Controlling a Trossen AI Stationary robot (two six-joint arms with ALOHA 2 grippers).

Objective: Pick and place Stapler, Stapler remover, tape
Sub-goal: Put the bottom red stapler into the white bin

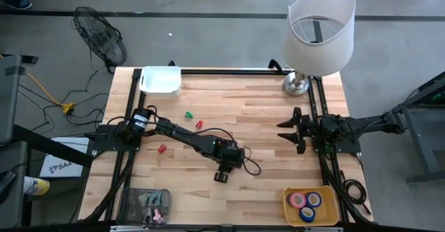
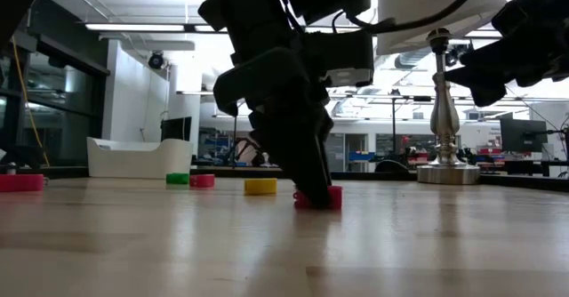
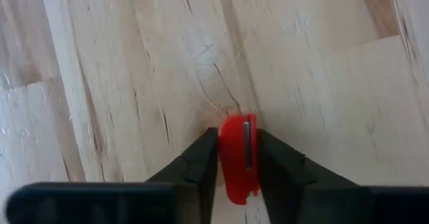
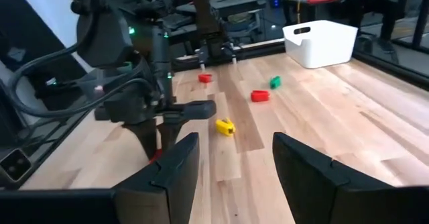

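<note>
**Left pincer pinches a red remover on the bench**

The left arm reaches out from the 9 o'clock edge of the bench (image 1: pixel 278 114) toward its middle, ending just below centre, toward 6 o'clock. Its left pincer (image 3: pixel 238 158) points down at a slant, and the two dark fingers (image 3: pixel 201 160) sit pressed against either side of a small red staple remover (image 3: pixel 239 158). The jaws are nearly together, with only that red piece between them. In the low view the red staple remover touches the wood right under the fingertips.

The right pincer (image 4: pixel 231 160) hangs near the 3 o'clock edge with its jaws partly open and nothing between them.

Other small pieces lie scattered on the wood: a green remover (image 1: pixel 188 114) and a red remover (image 1: pixel 199 123) toward 11 o'clock of centre, another red one (image 1: pixel 162 148) close to the left arm's base at 9 o'clock, and a yellow remover (image 4: pixel 225 126) that shows only in the right wrist and low views, lying near the left pincer.

A white bin (image 1: pixel 160 80) stands at the 11 o'clock corner. A lamp (image 1: pixel 316 34) with a white shade stands at the 1 o'clock corner. A yellow tray (image 1: pixel 288 205) at the 5 o'clock corner holds rolls of tape (image 1: pixel 306 203) in pink, blue and purple. A clear box (image 1: pixel 142 205) of mixed small items sits at the 7 o'clock corner.
</note>
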